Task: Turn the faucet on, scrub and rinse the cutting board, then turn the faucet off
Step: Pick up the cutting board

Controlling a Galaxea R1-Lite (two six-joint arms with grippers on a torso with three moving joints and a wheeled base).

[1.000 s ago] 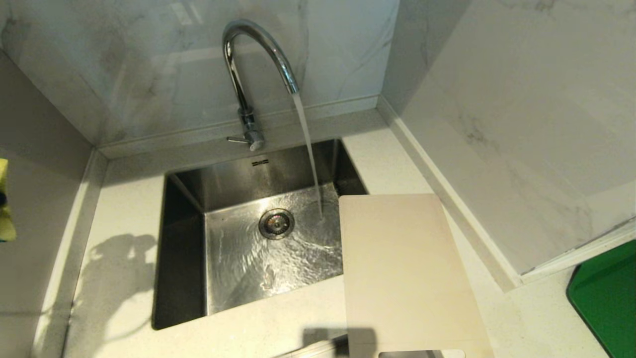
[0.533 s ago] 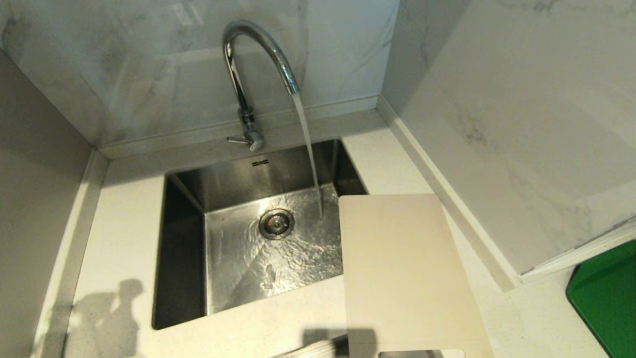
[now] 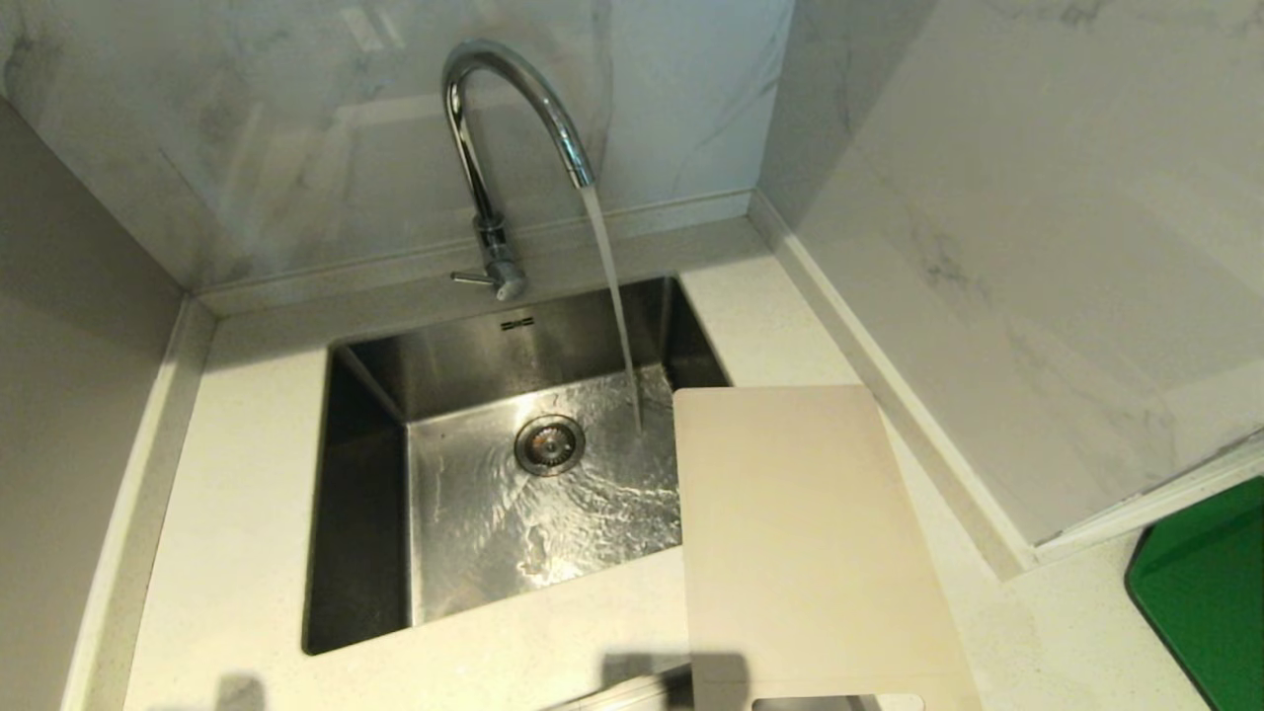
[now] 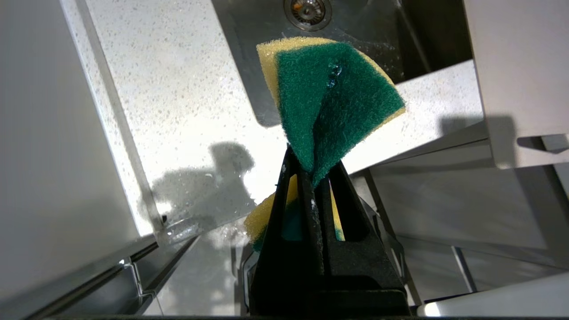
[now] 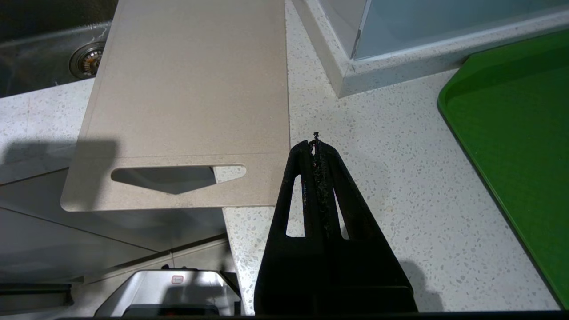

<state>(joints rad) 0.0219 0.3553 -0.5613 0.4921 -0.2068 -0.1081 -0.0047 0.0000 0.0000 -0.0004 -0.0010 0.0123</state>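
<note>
My left gripper [image 4: 313, 175] is clamped tight on a sponge [image 4: 331, 100], yellow with a green scrubbing face, which folds and fans out beyond my fingertips. It hangs above the speckled counter [image 4: 178, 111] on the sink's [image 3: 360, 513] near left side, out of my head view. My right gripper [image 5: 316, 144] has its fingers pressed together on nothing, poised over the counter just beside the cutting board's [image 3: 800, 543] handle slot [image 5: 178, 175]. The cutting board lies flat on the sink's right, its far left edge overhanging the basin. Behind the sink stands the faucet [image 3: 494, 148], its stream [image 3: 617, 316] running into the basin right of the drain [image 3: 549, 444]. A green tray [image 3: 1210, 583] sits well to the sink's right.
</note>
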